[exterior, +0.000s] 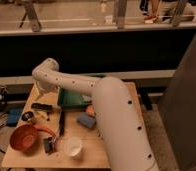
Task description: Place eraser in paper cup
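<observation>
The eraser (42, 106) is a small flat black bar lying on the wooden table (98, 150), at its left back part. The white paper cup (72, 147) stands upright near the table's front edge, well in front of the eraser and to its right. My white arm sweeps from the lower right up to a bend at the back left. The gripper (40, 93) hangs down from that bend, just above and behind the eraser. Nothing shows in it.
A green tray (73, 98) sits at the back middle. A blue sponge block (86, 121) lies by the arm. A slim black stick (62, 122), an orange bowl (25, 137) and a small dark object (49, 145) lie at the front left. Cables lie on the floor left of the table.
</observation>
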### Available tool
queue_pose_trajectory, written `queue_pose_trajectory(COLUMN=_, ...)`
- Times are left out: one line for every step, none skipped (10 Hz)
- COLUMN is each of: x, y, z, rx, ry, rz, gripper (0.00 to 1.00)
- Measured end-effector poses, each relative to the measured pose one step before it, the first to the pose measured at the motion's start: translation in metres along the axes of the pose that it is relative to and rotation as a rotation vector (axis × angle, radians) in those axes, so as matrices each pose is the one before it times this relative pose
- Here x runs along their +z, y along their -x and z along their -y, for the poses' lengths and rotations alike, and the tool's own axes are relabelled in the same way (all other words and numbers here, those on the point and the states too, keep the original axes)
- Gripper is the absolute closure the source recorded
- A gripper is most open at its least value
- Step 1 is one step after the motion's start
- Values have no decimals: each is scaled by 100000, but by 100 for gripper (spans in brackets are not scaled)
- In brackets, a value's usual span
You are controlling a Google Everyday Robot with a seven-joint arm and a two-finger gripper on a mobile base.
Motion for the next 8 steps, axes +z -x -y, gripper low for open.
queue_pose_trajectory(x=709, y=207, z=378, rx=-7042, ry=-1912, rz=2008, gripper=20)
queue_pose_trajectory(x=933, y=265, z=432, rx=-6852, ry=-2477, rz=3449, gripper=20)
queue_pose_trajectory(x=474, y=127, z=283, rx=-4539, ry=-1826, rz=2547, gripper=20)
queue_pose_trajectory(x=429, y=132, z=282, rx=-4175, ry=-1722, rz=2521, gripper=20)
queue_pose_trajectory(x=375, y=238, z=471, rx=-5631, ry=-1820, rz=2853, gripper=20)
queue_pose_trajectory(x=177, y=170, z=282, rx=-3199, ry=-821, rz=1255, gripper=20)
queue_pose_trajectory(x=372, y=307, z=174, rx=-2936, ry=-840, rz=1237, gripper=20)
queue_pose_trajectory(x=493, y=317, z=104, rx=-2021, ry=-583, rz=1420, gripper=20)
